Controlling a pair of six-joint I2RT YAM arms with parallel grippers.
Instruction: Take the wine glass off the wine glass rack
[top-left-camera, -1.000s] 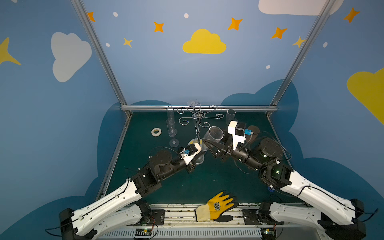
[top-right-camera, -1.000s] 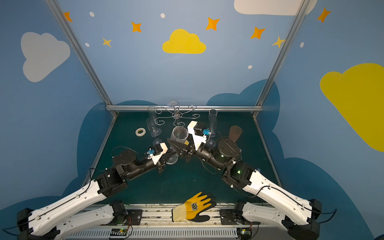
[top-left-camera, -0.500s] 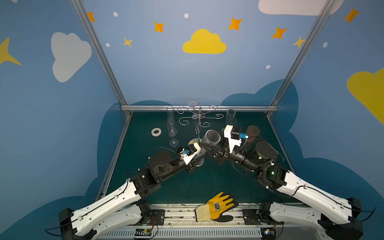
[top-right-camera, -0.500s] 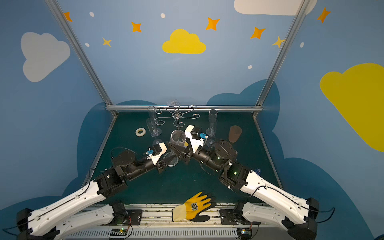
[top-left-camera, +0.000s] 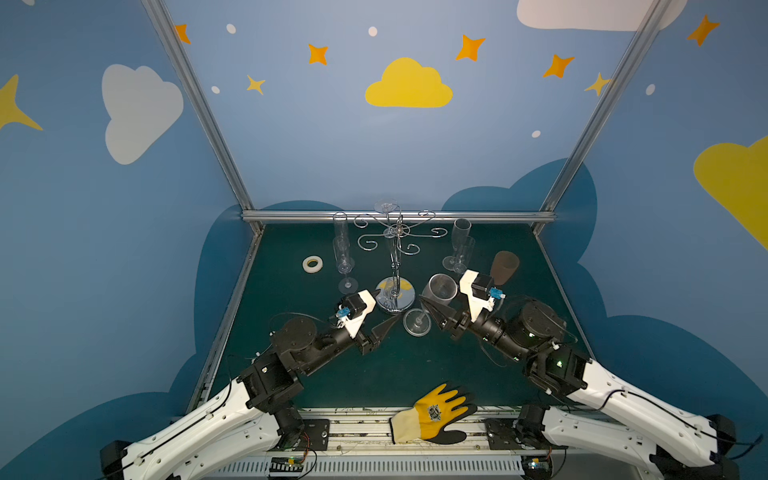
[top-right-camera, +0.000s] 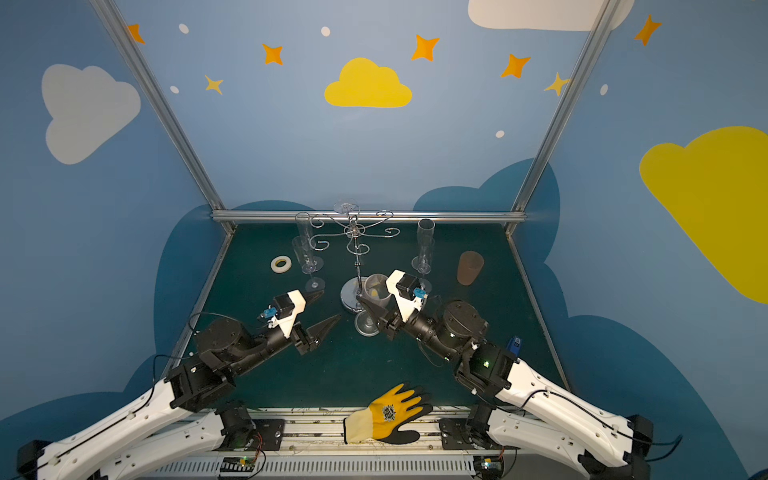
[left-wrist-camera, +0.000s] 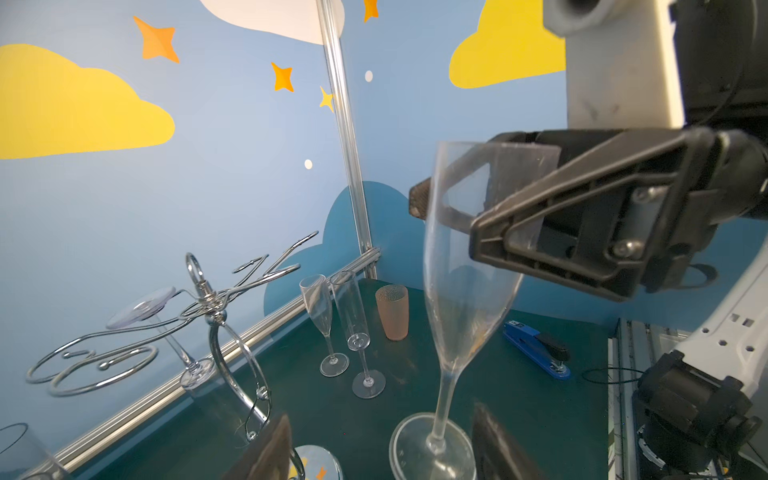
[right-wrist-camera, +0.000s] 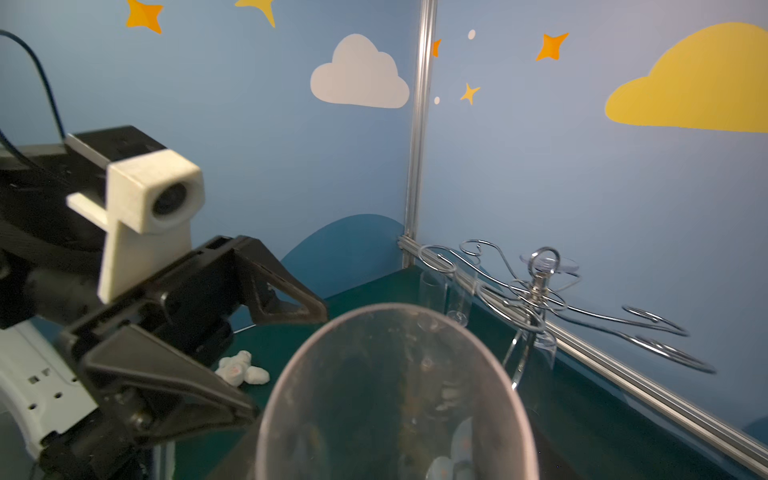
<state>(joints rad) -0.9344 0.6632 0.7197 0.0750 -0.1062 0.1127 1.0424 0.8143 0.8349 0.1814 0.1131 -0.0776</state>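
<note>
Bright chrome and clear glassware on a matt green table (top-left-camera: 415, 365)
The wine glass rack (top-left-camera: 394, 266) is polished chrome wire on a mirror-bright base; the wine glass (top-left-camera: 439, 289) is clear and smooth, its bowl smudged. The tape roll (top-left-camera: 312, 264) is off-white and dull. The frame rail (top-left-camera: 291, 216) looks like brushed aluminium. The glove (top-left-camera: 436, 415) is yellow knit cloth with a black rubbery coating; the brown cup (top-left-camera: 503, 268) has a frosted, pebbled skin

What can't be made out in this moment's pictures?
Right wrist view: wine glass bowl blocks its own stem, foot and right gripper jaws.
Left wrist view: left gripper tips blurred, cut by edge.
Top views: hanging glass bowl on wine glass rack too faint.
</note>
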